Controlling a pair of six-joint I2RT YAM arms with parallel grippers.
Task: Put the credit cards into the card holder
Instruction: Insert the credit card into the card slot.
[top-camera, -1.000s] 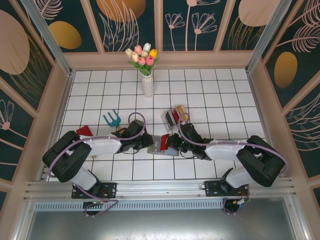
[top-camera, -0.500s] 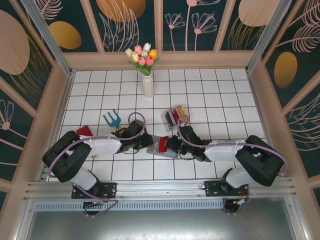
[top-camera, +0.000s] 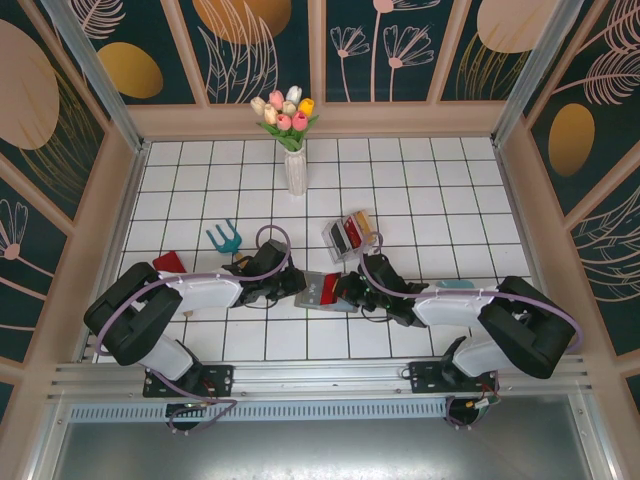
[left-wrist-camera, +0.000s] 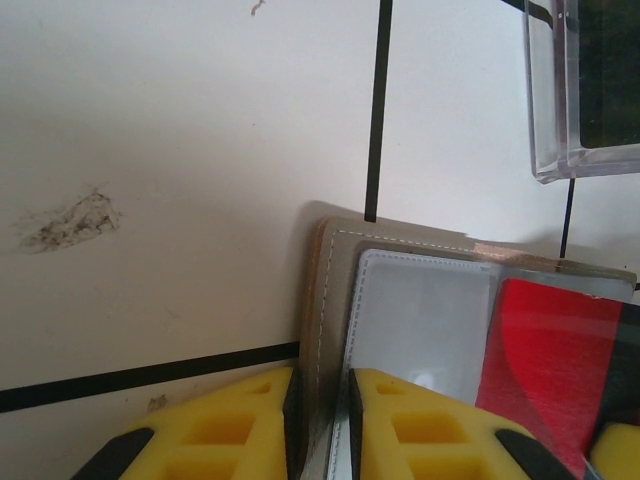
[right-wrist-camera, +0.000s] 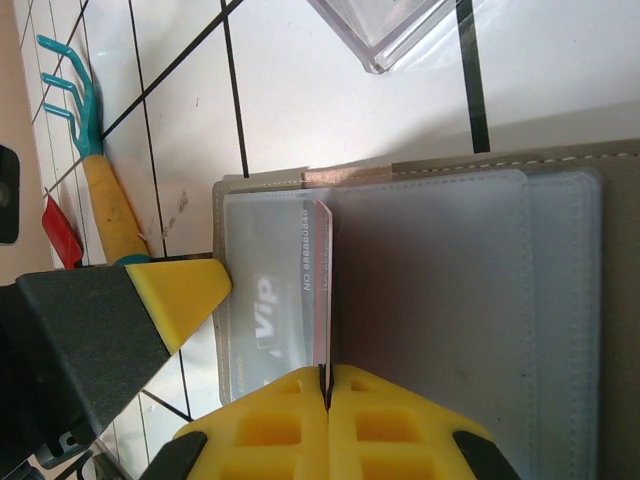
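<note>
The grey card holder (top-camera: 322, 290) lies open on the tiles between my two arms. My left gripper (top-camera: 298, 285) is shut on its left edge; in the left wrist view the tan flap (left-wrist-camera: 325, 300) runs between the yellow fingers (left-wrist-camera: 400, 420). My right gripper (top-camera: 346, 290) is shut on a red credit card (right-wrist-camera: 322, 290). That card stands on its long edge over the card holder's clear pockets (right-wrist-camera: 430, 290) and a grey card lies in the left pocket. More credit cards (top-camera: 352, 228) stand in a clear rack behind.
The clear upright rack (top-camera: 343, 238) stands just behind the card holder. A teal hand rake (top-camera: 225, 237) and a small red object (top-camera: 168, 262) lie to the left. A white vase of tulips (top-camera: 295, 165) stands at the back. Panelled walls close in the tiled floor.
My right gripper has slid a little to the right with the red card. The left gripper has kept its hold and not moved.
</note>
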